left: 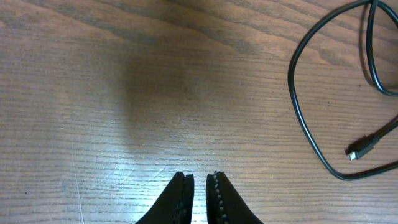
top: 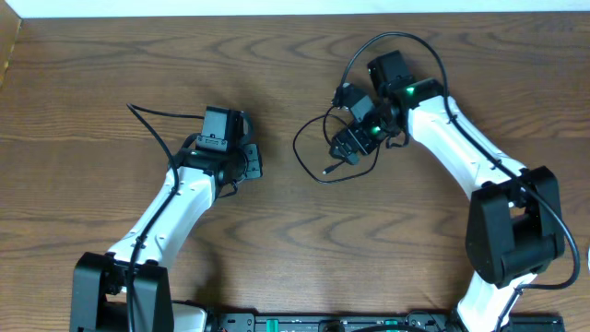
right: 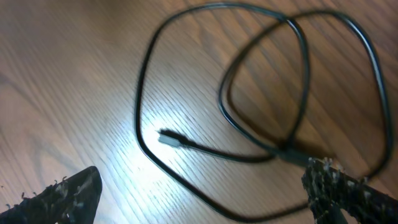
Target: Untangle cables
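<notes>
One black cable [top: 299, 148] lies in loose loops on the wooden table, its small plug [top: 327, 171] pointing left and slightly toward the front. In the right wrist view the cable [right: 149, 74] crosses over itself in two loops, with the plug [right: 171, 138] inside the larger one. My right gripper [right: 202, 180] hovers over these loops, open wide, its fingers [right: 74, 193] either side of a cable strand with nothing gripped. My left gripper [left: 199, 177] is shut and empty over bare wood, to the left of the cable [left: 298, 106] and its plug [left: 360, 149].
The left arm [top: 175, 207] reaches in from the front left, the right arm [top: 461, 148] from the front right. Thicker black wires [top: 396, 41] arch over the right wrist. The table's back edge [top: 295, 13] runs along the top.
</notes>
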`<action>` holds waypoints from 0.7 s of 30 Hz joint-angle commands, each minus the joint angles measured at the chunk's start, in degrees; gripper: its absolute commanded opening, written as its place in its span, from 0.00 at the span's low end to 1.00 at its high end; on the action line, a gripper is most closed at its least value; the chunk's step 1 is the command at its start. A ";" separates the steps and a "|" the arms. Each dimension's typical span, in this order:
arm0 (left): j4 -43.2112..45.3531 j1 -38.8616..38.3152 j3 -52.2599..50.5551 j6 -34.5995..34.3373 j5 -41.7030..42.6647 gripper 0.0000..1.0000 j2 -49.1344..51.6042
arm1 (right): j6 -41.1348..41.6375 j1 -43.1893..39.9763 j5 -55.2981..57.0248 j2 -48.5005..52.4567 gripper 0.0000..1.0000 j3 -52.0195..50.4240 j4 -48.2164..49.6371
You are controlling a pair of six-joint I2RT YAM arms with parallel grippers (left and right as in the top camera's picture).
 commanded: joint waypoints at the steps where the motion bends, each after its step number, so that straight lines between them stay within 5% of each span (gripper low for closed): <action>1: -0.31 0.07 -0.04 -1.51 -0.72 0.13 -0.76 | -1.75 1.27 -2.67 3.37 0.99 -0.33 0.87; 21: -0.70 0.07 -0.04 -1.51 0.39 0.13 -0.76 | -2.23 2.84 -8.81 13.03 0.99 -0.33 4.90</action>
